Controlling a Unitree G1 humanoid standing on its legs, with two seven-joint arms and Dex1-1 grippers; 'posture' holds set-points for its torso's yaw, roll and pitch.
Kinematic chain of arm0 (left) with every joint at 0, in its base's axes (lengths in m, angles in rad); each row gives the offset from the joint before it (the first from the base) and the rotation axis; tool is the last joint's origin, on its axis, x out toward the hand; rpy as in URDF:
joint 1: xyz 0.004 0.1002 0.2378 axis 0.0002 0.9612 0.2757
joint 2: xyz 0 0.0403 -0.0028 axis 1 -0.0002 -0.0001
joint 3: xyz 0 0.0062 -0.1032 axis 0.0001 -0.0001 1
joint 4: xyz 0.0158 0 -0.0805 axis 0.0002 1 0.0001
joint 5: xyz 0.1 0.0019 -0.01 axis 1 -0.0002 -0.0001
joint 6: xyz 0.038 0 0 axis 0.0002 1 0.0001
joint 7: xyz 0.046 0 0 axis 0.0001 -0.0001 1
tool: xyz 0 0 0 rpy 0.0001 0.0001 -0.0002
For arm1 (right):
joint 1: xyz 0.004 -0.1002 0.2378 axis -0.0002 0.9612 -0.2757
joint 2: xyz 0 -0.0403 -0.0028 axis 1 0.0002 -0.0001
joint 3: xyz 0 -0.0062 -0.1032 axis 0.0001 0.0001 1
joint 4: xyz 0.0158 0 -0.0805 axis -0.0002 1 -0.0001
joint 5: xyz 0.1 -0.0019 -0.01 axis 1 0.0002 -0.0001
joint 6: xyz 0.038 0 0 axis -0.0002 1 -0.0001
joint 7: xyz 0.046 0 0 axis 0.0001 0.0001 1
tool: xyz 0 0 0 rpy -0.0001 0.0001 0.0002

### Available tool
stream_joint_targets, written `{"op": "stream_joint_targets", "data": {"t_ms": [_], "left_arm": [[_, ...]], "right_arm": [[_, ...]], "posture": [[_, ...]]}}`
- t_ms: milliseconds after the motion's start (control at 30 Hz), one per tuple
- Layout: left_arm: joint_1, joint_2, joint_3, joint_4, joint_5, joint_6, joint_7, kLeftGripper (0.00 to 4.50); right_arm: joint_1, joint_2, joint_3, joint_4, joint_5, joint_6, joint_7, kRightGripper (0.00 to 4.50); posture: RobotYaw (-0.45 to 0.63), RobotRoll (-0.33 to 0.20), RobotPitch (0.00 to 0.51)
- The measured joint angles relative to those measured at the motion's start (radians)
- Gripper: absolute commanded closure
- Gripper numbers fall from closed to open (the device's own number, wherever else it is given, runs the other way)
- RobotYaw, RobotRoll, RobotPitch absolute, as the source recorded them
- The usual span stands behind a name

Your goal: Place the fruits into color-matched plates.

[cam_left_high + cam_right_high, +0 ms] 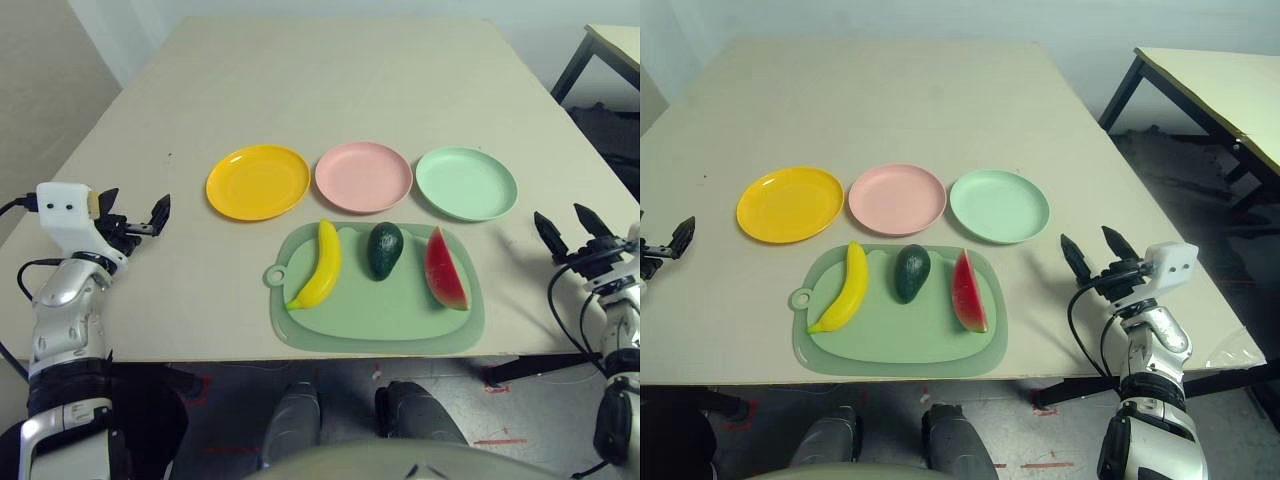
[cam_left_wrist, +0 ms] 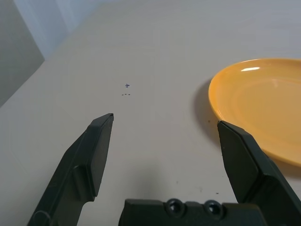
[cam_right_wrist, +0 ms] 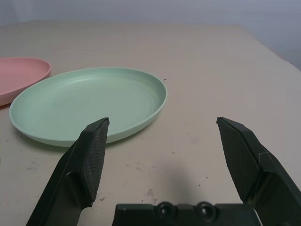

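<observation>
Tabletop (image 1: 330, 80): pale beige, carrying everything; both arms wait at its side edges.
Plates: yellow plate (image 1: 258, 182) at 10 o'clock from the cutting board (image 1: 376, 318), pink plate (image 1: 363, 176) at 12, mint green plate (image 1: 466, 183) at 2; all bare.
Fruits: banana (image 1: 319, 266), avocado (image 1: 385, 250), watermelon wedge (image 1: 446, 269) lie apart on the board, each below the plates.
Left gripper (image 1: 135, 222): released, empty, just beside the yellow plate.
Right gripper (image 1: 1096, 255): released, empty, near the mint green plate.
Advice: probably start with the banana; grasp across its middle, lift clear of the board's rim, then set it down centred.
</observation>
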Motion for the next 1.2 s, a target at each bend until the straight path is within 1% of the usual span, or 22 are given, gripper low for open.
{"op": "stream_joint_targets", "data": {"t_ms": [433, 533, 600, 700, 800, 833, 867, 967, 1067, 1200], "left_arm": [[-0.033, 0.017, -0.002, 0.041, 0.006, -0.013, -0.021, 0.0], [-0.032, 0.033, -0.005, 0.046, -0.002, -0.015, -0.068, 0.0], [-0.028, 0.037, -0.001, 0.033, -0.061, -0.011, -0.164, 0.0], [0.001, 0.049, -0.003, -0.063, -0.218, 0.048, -0.409, 0.0], [0.01, 0.123, -0.024, -0.121, -0.292, 0.097, -0.607, 0.0], [0.01, 0.155, -0.041, -0.139, -0.304, 0.107, -0.673, 0.0], [0.009, 0.171, -0.051, -0.153, -0.309, 0.113, -0.717, 0.0], [-0.005, 0.191, -0.112, -0.171, -0.308, 0.105, -0.839, 0.0], [-0.016, 0.195, -0.186, -0.173, -0.281, 0.054, -0.951, 0.0], [-0.028, 0.211, -0.24, -0.166, -0.24, -0.016, -1.053, 0.0]], "right_arm": [[0.0, 0.003, 0.0, 0.0, 0.0, -0.003, 0.0, 0.04], [0.0, 0.003, 0.0, 0.0, 0.0, -0.003, 0.004, 0.04], [0.001, 0.001, 0.0, 0.0, 0.001, -0.002, 0.012, 0.04], [0.0, -0.021, 0.0, -0.006, 0.001, 0.0, 0.036, 0.04], [-0.001, -0.058, 0.0, -0.021, 0.001, 0.014, 0.071, 0.04], [-0.003, -0.073, 0.001, -0.031, 0.003, 0.023, 0.089, 0.04], [-0.004, -0.085, 0.002, -0.043, 0.004, 0.032, 0.103, 0.04], [-0.003, -0.124, 0.024, -0.113, 0.006, 0.077, 0.174, 0.04], [0.018, -0.219, 0.089, -0.221, -0.004, 0.142, 0.306, 0.04], [0.039, -0.365, 0.172, -0.379, -0.031, 0.24, 0.451, 0.04]], "posture": [[0.04, 0.0, 0.097], [0.05, 0.0, 0.103], [0.05, 0.0, 0.108], [0.05, 0.0, 0.115], [0.05, 0.0, 0.12], [0.05, 0.0, 0.122], [0.04, 0.0, 0.125], [0.01, 0.0, 0.133], [-0.01, 0.0, 0.142], [-0.04, 0.0, 0.149]]}}
